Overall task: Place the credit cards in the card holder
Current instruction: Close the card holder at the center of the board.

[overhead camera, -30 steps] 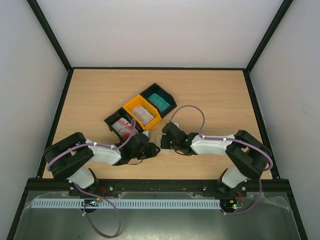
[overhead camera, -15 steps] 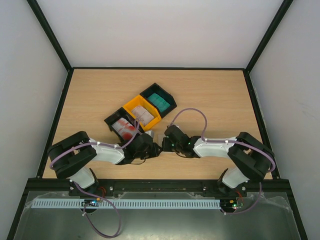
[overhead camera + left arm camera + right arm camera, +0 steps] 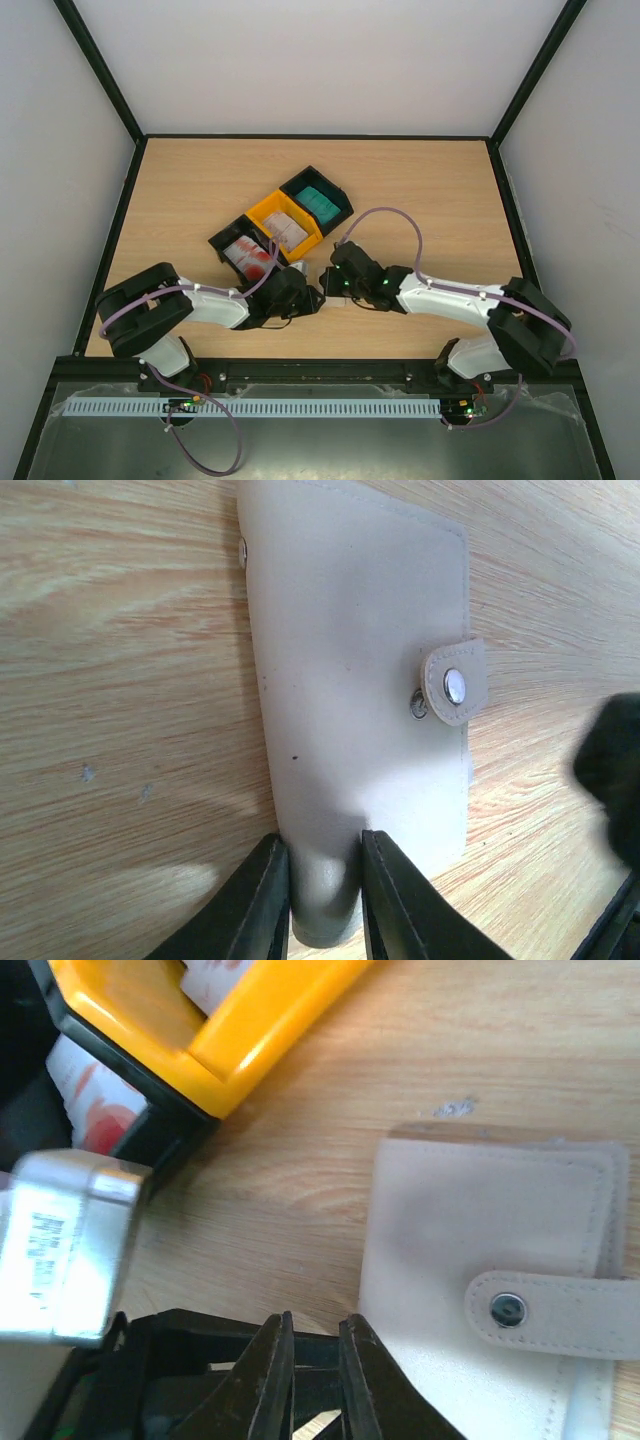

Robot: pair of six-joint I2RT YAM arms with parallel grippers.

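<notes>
Left wrist view puts the card holder (image 3: 350, 680) flat on the desk (image 3: 120, 680). It is folded shut, with its snap tab (image 3: 455, 685) lying unfastened over the right edge. The left claw (image 3: 322, 852) comes in from the bottom of the frame and is clenched on the holder's lower edge, which bulges slightly between the two fingers.

From the right wrist camera, the same holder fills the lower right of the frame, tab unfastened. The right claw (image 3: 316, 1320) sits just beside the holder's left edge. Its fingers are parted by a narrow slit and nothing is caught in it.

From above, both claws meet at the holder, low in the centre of the frame and just below the joined trays (image 3: 262, 226). The credit cards (image 3: 290, 232) all lie in those trays: the red-blotched card (image 3: 250, 257) in the lower-left black bin, a pale one in the yellow bin, and the teal card (image 3: 320, 203) in the upper-right black bin.

I judge the step in hand to be opening the holder, with no card yet moved. The next move calls for the left claw to pin the holder steady while the right claw reaches across to the tab, gets a finger under its free end and opens the cover. The tab is small and lies flat, so the approach needs to be shallow and exact, or the whole holder may slide or lift.
</notes>
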